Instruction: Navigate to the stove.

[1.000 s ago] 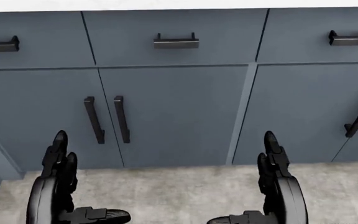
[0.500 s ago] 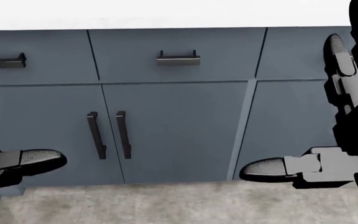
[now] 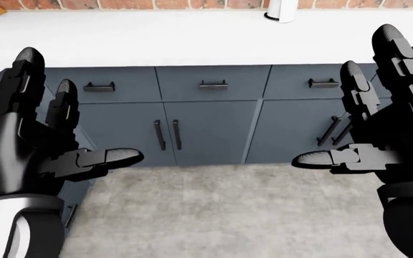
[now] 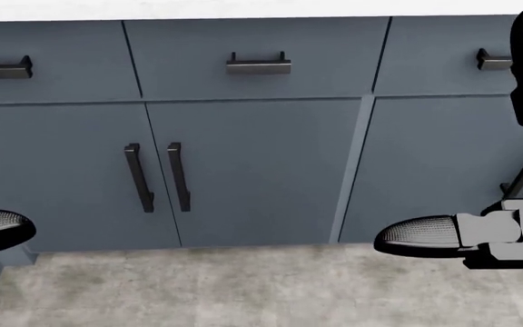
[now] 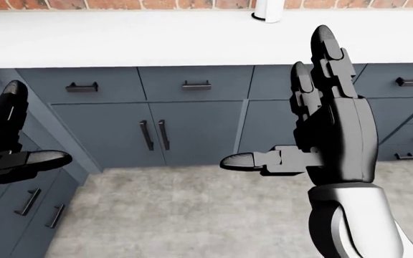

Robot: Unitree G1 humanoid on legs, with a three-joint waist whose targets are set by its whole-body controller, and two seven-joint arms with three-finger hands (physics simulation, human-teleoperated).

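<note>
The stove is not in any view, so its direction cannot be read from here. What fills the eye views is a run of slate-blue cabinet doors and drawers with black bar handles (image 3: 214, 85) under a plain white worktop (image 3: 156, 40), whose far edge meets a red brick wall (image 5: 120, 4). A white cylindrical object (image 3: 279, 9) stands near that far edge; what it is cannot be told.

Both hands are raised and empty. The left robot hand (image 3: 45, 142) has its fingers upright and close together with the thumb pointing inward, and the right robot hand (image 5: 321, 140) is the same, fingers upright and thumb out sideways.

The main risk, as I judge it, is walking on with no sight of the target: the robot faces cabinets squarely across a grey speckled floor (image 3: 228, 209), and going straight would drive the raised hands into the worktop's near edge. A second cabinet run (image 5: 27, 204) meets the first at a corner on the left, so a careless left turn could clip it.
</note>
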